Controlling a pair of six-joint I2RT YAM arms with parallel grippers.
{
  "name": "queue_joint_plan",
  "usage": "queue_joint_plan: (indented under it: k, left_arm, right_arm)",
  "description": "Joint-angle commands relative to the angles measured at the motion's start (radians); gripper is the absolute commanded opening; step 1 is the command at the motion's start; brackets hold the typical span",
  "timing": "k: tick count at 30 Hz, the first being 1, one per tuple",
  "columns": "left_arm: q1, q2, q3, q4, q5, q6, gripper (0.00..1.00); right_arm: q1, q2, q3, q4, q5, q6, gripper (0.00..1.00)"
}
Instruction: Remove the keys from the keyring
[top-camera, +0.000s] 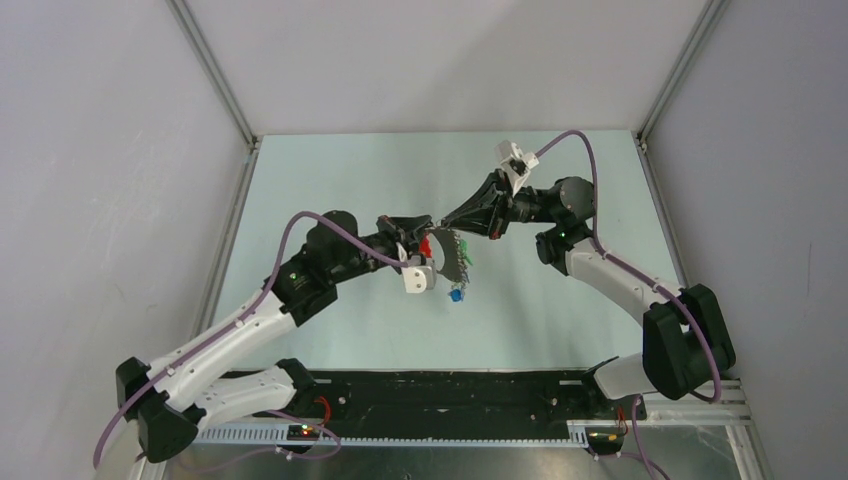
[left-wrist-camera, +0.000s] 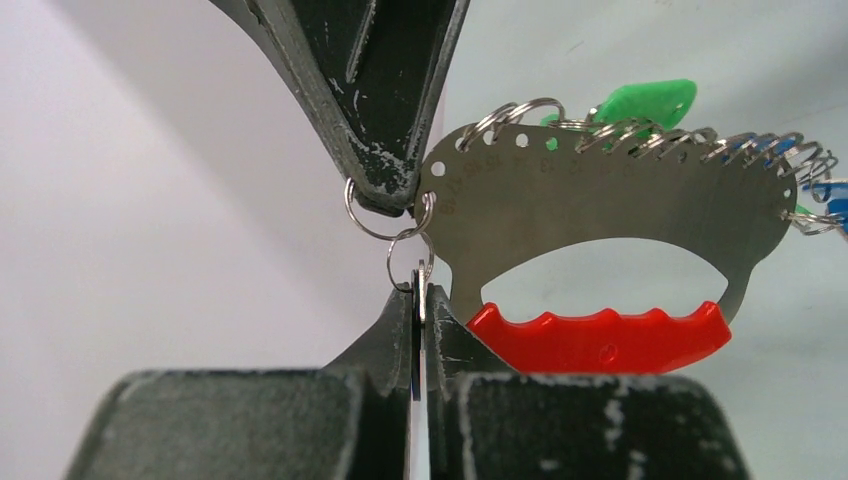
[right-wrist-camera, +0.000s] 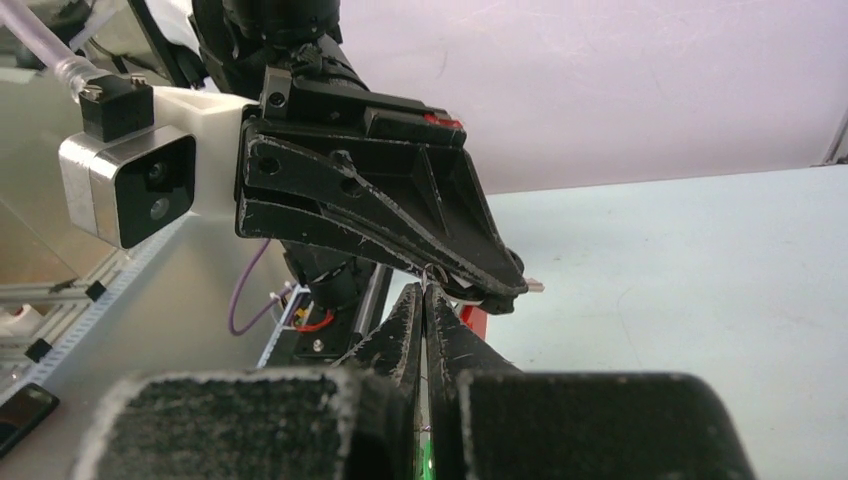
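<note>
The keyring is a silver crescent plate with a red wavy grip, held in the air between both grippers. Several small split rings line its top edge, carrying a green tag and blue tags. My left gripper is shut on a thin flat key seen edge-on, which hangs from a split ring. My right gripper comes from the right and is shut on the linked split ring at the plate's left corner. In the top view the left gripper and right gripper nearly touch.
The pale green table is walled on three sides by grey panels with aluminium rails. A black base strip runs along the near edge. A blue tag hangs below the plate, over the table.
</note>
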Motion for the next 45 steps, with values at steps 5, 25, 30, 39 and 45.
queue_joint_plan:
  k: [5, 25, 30, 39, 45]
  left_arm:
    - [0.015, 0.011, 0.036, -0.001, 0.122, -0.143, 0.00]
    - [0.015, -0.002, -0.005, 0.024, 0.162, -0.162, 0.00]
    - [0.016, -0.007, -0.010, 0.033, 0.165, -0.182, 0.00]
    - [0.017, -0.042, -0.024, 0.052, 0.163, -0.198, 0.00]
    - [0.021, -0.064, -0.028, 0.061, 0.116, -0.205, 0.00]
  right_arm:
    - [0.014, -0.019, 0.035, 0.112, 0.140, 0.173, 0.00]
    - [0.259, -0.086, -0.177, 0.130, 0.882, 0.291, 0.00]
    - [0.291, -0.083, -0.215, 0.208, 1.045, 0.300, 0.00]
    - [0.311, -0.077, -0.262, 0.254, 1.077, 0.289, 0.00]
    - [0.277, -0.120, -0.312, 0.243, 1.053, 0.262, 0.00]
